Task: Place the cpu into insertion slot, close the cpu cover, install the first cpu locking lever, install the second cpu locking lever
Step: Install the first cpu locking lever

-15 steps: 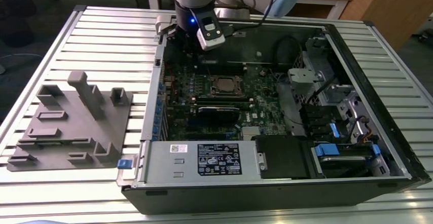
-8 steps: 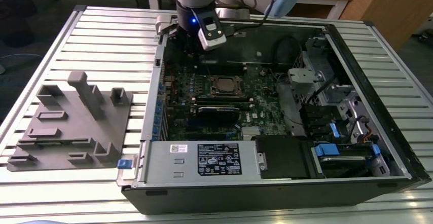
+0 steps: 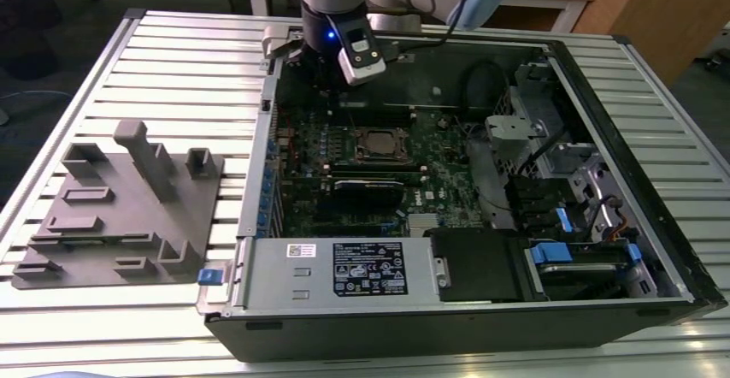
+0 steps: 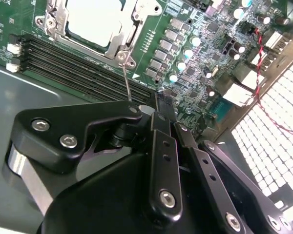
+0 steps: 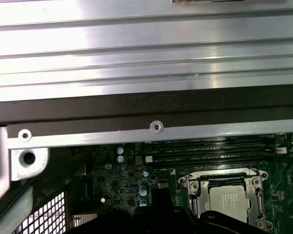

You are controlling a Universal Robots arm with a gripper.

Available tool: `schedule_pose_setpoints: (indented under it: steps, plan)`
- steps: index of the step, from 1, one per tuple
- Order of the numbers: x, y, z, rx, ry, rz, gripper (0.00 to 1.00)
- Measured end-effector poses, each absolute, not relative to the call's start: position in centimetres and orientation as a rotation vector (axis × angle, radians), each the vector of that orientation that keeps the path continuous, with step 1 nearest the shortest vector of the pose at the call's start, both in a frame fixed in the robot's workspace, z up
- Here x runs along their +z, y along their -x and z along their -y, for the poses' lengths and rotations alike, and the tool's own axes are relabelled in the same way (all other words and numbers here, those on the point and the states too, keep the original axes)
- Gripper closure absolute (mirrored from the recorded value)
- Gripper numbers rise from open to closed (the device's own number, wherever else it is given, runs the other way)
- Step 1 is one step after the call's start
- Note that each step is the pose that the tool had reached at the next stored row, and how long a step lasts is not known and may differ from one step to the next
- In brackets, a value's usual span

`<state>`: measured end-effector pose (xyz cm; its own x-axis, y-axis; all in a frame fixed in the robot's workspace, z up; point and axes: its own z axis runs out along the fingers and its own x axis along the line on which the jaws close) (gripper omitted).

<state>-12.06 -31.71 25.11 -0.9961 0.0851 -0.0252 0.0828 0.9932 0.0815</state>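
Counter (image 3: 171,62): slatted metal, carrying an open computer case (image 3: 638,164) from its middle toward the exterior view's right edge. A grey moulded fixture (image 3: 120,203) is set near the exterior view's left edge, apart from the case.

Green circuit board (image 3: 445,160): laid flat inside the case. A labelled power supply (image 3: 365,267) is mounted along the case's near wall.

Insertion slot (image 3: 361,144): located around the middle of the board, beside long black memory slots (image 4: 78,66).

Cpu (image 4: 95,19): seated in the insertion slot, with its pale metal top seen through the window of the cover.

Cpu cover (image 5: 201,192): laid flat over the cpu, framing it on all sides.

Locking lever (image 4: 127,80): a thin wire rising from one corner of the socket, raised off the board. Its free end is just beside the tool's fingertips.

Tool (image 4: 145,108): black linkage fingers drawn together on nothing beside the lever's free end, held above the board just beside the socket and the memory slots.

Red wires (image 4: 268,78): routed along the board's edge by the perforated case wall.
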Motion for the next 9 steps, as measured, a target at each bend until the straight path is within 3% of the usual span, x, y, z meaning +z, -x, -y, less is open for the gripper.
schedule_pose_setpoints:
  steps: [9]
  plan:
    - [25.11, 11.32, 31.69, 0.125, -0.131, -3.108, 0.89]
